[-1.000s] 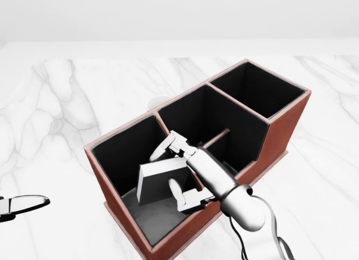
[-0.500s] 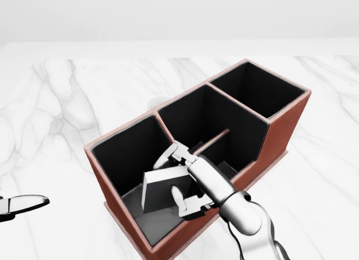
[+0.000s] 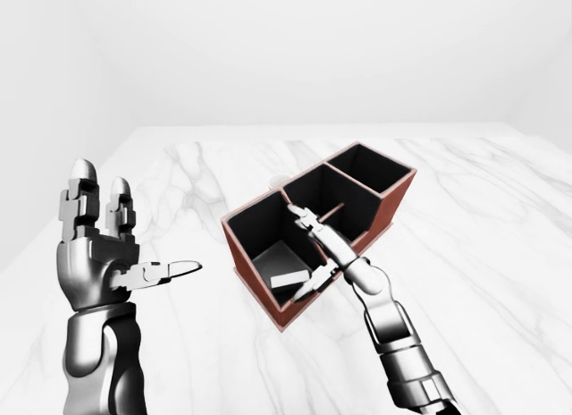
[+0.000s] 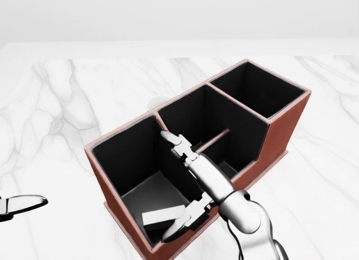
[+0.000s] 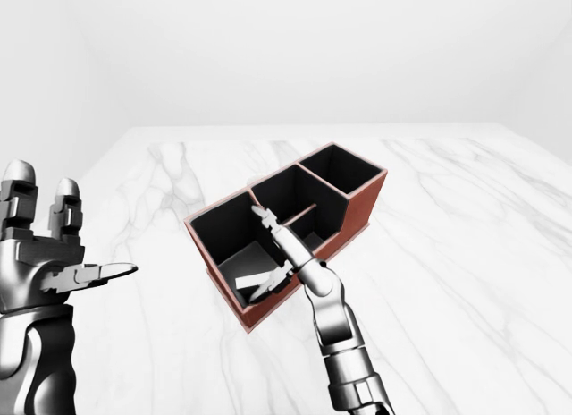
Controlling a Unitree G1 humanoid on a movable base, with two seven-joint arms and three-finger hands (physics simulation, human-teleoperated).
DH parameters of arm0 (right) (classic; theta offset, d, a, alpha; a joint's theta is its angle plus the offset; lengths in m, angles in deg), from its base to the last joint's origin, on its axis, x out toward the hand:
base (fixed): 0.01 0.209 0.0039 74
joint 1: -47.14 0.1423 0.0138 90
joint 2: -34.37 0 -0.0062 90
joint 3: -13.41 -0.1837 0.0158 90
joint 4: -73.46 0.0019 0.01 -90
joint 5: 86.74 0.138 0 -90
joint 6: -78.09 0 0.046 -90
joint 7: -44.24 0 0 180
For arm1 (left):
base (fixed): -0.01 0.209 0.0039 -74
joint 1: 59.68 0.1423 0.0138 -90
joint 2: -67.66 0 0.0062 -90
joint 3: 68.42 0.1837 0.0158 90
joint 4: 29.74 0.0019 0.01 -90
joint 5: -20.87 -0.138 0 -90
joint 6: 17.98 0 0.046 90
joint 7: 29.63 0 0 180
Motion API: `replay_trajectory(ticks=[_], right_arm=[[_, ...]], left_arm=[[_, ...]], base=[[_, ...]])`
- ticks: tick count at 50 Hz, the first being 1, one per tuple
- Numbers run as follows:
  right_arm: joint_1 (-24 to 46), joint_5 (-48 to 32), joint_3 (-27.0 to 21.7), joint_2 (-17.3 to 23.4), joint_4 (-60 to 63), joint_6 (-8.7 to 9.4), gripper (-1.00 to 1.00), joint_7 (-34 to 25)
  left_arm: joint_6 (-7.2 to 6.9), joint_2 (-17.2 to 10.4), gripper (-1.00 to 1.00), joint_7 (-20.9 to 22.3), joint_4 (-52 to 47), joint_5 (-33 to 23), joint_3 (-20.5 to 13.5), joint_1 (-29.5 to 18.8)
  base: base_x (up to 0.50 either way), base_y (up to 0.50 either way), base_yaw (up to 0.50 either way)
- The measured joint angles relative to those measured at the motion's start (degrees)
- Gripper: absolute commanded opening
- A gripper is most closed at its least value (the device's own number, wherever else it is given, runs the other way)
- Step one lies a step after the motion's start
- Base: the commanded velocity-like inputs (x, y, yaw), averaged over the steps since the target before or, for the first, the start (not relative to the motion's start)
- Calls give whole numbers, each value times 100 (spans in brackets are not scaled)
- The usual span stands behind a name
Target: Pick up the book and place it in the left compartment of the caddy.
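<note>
The book (image 4: 163, 217) lies flat in the caddy's (image 4: 280, 137) left compartment, the right hand (image 4: 190, 181) spread open above it; it looks thin, stiff and light, best pinched across its long edges.

This is no real room but a bare simulated test space: a wide white marble-patterned tabletop (image 3: 500, 218) with grey veining fills the lower part of every view, and plain, featureless pale walls (image 3: 295, 48) rise across the top. Near the centre sits the only furnishing, a reddish-brown three-compartment rectangular caddy with black inner walls (image 4: 283, 131), suggesting a desk-tidying setup more than a kitchen or workshop.
</note>
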State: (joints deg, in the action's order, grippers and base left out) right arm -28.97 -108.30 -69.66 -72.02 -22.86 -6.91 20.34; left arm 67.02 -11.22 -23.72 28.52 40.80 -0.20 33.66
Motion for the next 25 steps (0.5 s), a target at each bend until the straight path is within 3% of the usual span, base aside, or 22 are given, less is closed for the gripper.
replay_trajectory(ticks=[18,25], right_arm=[[-29,190,43,21,10,0,100,-181],[-56,85,56,15,560,0,100,-212]], left_arm=[[0,0,100,-4,-11,2,-6,1],[0,2,100,-3,-14,1,0,2]], base=[[0,0,0],[0,0,0]])
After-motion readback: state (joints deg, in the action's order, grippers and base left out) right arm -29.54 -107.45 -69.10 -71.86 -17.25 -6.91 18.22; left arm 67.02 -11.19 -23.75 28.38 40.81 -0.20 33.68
